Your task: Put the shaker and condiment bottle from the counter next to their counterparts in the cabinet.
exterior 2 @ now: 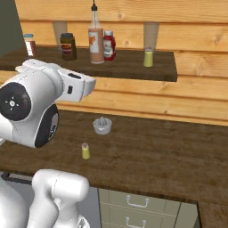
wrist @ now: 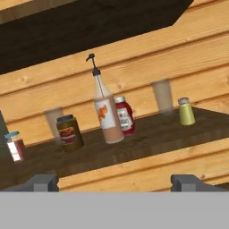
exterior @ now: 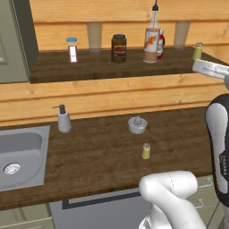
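The condiment bottle (exterior: 152,42) (exterior 2: 95,42) (wrist: 107,118) stands upright on the cabinet's dark shelf board (exterior: 89,67) (exterior 2: 129,67) (wrist: 147,138), right beside the squat red sauce bottle (exterior: 161,44) (exterior 2: 109,46) (wrist: 125,115). One yellow-green shaker (exterior: 146,151) (exterior 2: 85,151) stands on the counter (exterior: 103,161) (exterior 2: 156,151). Its twin (exterior: 197,51) (exterior 2: 148,57) (wrist: 186,112) sits at the shelf's right end. My gripper (wrist: 116,182) is open and holds nothing; it hangs back from the shelf, facing the bottles. The hand shows above the counter (exterior: 210,67) (exterior 2: 80,87).
On the shelf also stand a dark brown jar (exterior: 119,48) (wrist: 69,133), a white red-striped jar (exterior: 72,49) (wrist: 14,146) and two clear glasses (exterior: 94,38). A juicer (exterior: 137,125) and soap dispenser (exterior: 63,118) sit on the counter by the steel sink (exterior: 22,154). A grey-green door (exterior: 13,40) stands at left.
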Motion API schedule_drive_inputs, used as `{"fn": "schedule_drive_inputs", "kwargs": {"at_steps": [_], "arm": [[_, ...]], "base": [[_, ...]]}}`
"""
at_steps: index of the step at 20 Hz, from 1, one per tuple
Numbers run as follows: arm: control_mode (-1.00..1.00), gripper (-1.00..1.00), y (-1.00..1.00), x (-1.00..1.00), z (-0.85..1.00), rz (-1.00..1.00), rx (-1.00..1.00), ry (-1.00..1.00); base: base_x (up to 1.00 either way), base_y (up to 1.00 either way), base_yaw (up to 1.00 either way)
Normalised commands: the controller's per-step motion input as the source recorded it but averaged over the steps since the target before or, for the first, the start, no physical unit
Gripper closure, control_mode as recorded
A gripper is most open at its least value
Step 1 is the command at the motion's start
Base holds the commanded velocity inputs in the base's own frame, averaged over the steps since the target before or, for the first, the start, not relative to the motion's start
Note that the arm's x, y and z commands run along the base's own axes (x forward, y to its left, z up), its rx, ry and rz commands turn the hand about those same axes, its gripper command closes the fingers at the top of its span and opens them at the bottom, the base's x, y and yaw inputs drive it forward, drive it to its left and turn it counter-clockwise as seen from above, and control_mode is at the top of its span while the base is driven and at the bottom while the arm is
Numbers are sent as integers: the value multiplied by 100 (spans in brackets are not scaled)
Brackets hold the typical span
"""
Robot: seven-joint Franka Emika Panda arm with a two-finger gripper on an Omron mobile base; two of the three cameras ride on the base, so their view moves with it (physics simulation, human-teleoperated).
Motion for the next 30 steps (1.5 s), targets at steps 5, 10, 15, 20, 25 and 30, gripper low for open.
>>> {"fn": "schedule_drive_inputs", "kwargs": {"at_steps": [5,10,15,20,25,30], "arm": [[-100,-100,-21,-86,-4,11,6,-1],[-100,-100,-7,-55,-2,19,2,5],[-100,-100,41,-5,-39,14,-9,14],[-100,-100,0,0,-67,36,-12,-7],[-100,-100,-2,0,-61,37,-4,-10],[-100,-100,1,37,-48,39,-9,-2]], "base": [[0,0,0],[0,0,0],[0,0,0],[0,0,0],[0,0,0],[0,0,0]]}}
